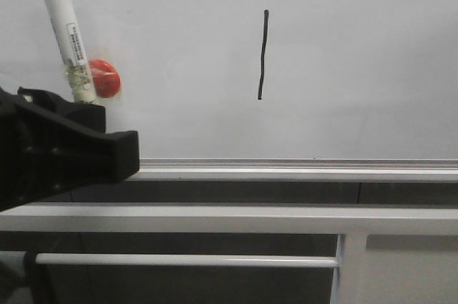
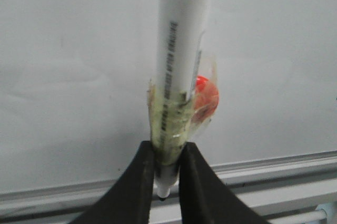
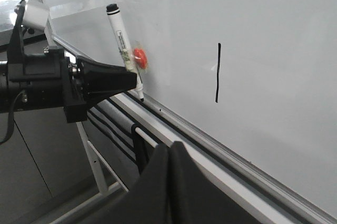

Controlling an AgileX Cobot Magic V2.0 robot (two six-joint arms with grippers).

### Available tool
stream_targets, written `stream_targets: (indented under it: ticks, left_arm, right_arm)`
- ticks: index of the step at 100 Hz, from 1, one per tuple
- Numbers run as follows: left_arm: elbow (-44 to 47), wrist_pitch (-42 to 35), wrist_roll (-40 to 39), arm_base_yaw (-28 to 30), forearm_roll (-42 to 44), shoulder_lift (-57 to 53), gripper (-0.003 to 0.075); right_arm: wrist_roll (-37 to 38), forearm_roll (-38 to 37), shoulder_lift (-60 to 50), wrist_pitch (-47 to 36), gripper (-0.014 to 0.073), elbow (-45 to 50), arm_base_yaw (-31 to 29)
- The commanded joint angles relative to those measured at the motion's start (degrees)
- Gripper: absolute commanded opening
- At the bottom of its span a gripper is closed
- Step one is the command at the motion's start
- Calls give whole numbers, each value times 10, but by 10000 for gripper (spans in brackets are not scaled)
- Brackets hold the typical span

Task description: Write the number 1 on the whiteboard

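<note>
The whiteboard (image 1: 358,68) fills the front view, and a thin black vertical stroke, the number 1 (image 1: 262,54), is drawn near its middle. My left gripper (image 1: 86,107) is shut on a white marker pen (image 1: 68,39), low at the board's left. The pen stands nearly upright, its black end up, well left of the stroke. In the left wrist view the pen (image 2: 181,50) is pinched at its taped lower part by the left gripper (image 2: 167,150). In the right wrist view my right gripper (image 3: 169,147) is shut and empty, below the board's rail; the number 1 (image 3: 217,74) shows there too.
A red round piece (image 1: 104,77) is taped to the pen's side. The board's silver frame and tray rail (image 1: 300,172) run below it. Grey metal bars (image 1: 215,261) of the stand lie lower down.
</note>
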Motion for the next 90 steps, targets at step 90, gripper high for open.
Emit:
stream_targets:
  ticks: [90]
  left_arm:
    - [-49, -27, -8, 45, -2, -25, -20]
  right_arm:
    - [-6, 3, 3, -19, -64, -15, -2]
